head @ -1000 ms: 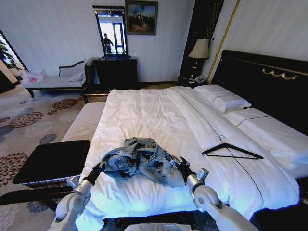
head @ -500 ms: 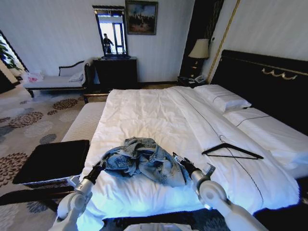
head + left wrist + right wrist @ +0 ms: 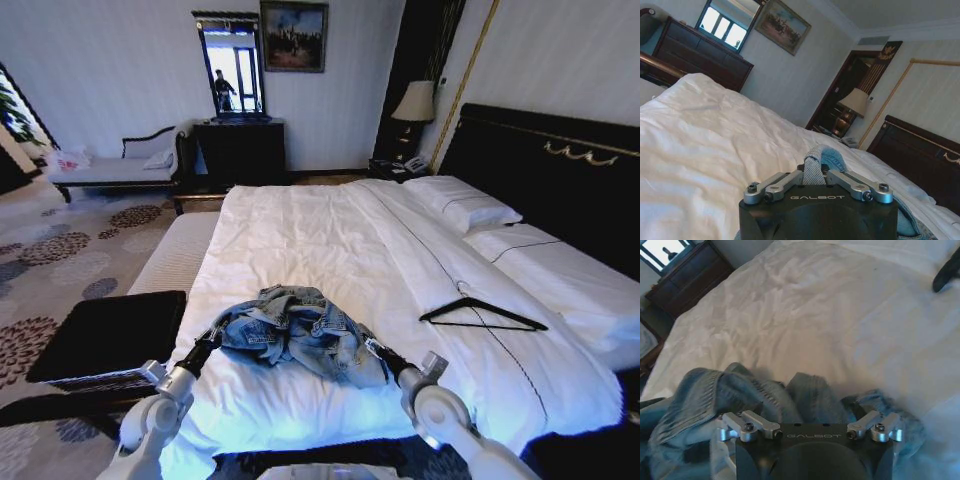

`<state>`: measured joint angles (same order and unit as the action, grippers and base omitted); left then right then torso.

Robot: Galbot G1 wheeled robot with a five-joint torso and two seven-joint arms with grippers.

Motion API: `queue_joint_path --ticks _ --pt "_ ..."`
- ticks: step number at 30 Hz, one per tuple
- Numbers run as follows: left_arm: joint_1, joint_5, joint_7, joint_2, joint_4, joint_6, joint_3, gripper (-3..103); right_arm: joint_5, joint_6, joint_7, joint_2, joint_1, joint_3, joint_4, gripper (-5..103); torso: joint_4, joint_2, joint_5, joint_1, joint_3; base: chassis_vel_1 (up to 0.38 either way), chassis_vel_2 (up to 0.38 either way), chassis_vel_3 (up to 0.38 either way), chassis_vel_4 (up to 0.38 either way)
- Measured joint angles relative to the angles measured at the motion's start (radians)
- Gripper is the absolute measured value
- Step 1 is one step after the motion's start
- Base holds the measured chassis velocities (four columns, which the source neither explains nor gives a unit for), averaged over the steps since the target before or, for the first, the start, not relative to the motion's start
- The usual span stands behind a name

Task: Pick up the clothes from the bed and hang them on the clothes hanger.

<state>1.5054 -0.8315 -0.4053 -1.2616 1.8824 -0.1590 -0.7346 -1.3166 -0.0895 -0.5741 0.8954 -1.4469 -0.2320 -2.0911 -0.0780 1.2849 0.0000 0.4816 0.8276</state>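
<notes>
Both arms have shifted in the last second: the right tool (image 3: 372,347) has slid down and outward along the jacket's (image 3: 297,332) right edge, and the left tool (image 3: 212,337) has crept a little up and inward on the left edge. Between them the jacket sits bunched slightly higher, though it rests crumpled on the bed (image 3: 320,230) near the foot. In the left wrist view the left tool is clamped on a fold of denim (image 3: 816,167). The right tool is still open, not closed on cloth; denim crowds right against it. My reading is that the pick-up is only starting. The hanger (image 3: 482,313) lies flat on the sheet, well apart to the right.
</notes>
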Motion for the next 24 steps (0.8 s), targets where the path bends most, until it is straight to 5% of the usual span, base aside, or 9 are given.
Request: queue_joint_path --ticks 3,4,7,10,12,16,20,22,24 --pt "0.003 0.001 0.0 0.0 0.002 0.0 -0.002 3 0.002 0.002 0.005 0.006 0.0 0.006 -0.005 93 0.0001 0.0 0.0 0.0 0.0 0.0 0.0 0.0 0.0" --pt "0.006 0.002 -0.001 0.002 0.002 0.0 -0.004 3 0.001 0.002 0.005 0.01 0.0 0.012 -0.012 82 0.0001 0.0 0.0 0.0 0.0 0.0 0.0 0.0 0.0" --pt "0.007 0.002 -0.001 0.004 0.002 -0.001 -0.006 3 -0.001 0.002 0.001 0.011 -0.007 0.019 -0.026 77 0.0002 0.0 -0.0001 0.0 0.0 0.0 0.0 0.0 0.0" --pt "0.007 0.002 -0.002 0.003 -0.001 -0.002 -0.008 3 0.016 0.002 0.001 0.011 -0.024 0.028 -0.035 60 0.0 0.0 0.0 0.0 0.0 0.0 0.0 0.0 0.0" --pt "0.008 0.002 -0.002 0.001 -0.001 -0.002 -0.009 3 0.023 0.002 0.003 0.013 -0.027 0.029 -0.035 60 -0.0001 0.0 0.0 0.0 0.0 0.0 0.0 0.0 0.0" --pt "0.013 0.002 -0.002 -0.007 0.006 -0.002 -0.009 3 0.037 0.009 0.007 0.016 -0.032 0.027 -0.034 38 0.0001 0.0 0.0 0.0 0.0 0.0 0.0 0.0 0.0" --pt "0.015 0.002 -0.002 -0.008 0.012 -0.002 -0.009 3 0.045 0.014 0.01 0.015 -0.034 0.023 -0.033 33 0.0 0.0 0.0 0.0 0.0 0.0 0.0 0.0 0.0" --pt "0.019 0.002 -0.002 -0.01 0.021 -0.002 -0.011 3 0.059 0.031 0.023 0.014 -0.036 0.018 -0.032 17 0.0 0.0 0.0001 0.0 0.0 0.0 0.0 0.0 0.0" --pt "0.021 0.002 -0.001 -0.012 0.024 -0.002 -0.012 3 0.063 0.039 0.029 0.014 -0.036 0.017 -0.03 17 0.0001 0.0 0.0001 0.0 0.0 0.0 0.0 0.0 0.0"
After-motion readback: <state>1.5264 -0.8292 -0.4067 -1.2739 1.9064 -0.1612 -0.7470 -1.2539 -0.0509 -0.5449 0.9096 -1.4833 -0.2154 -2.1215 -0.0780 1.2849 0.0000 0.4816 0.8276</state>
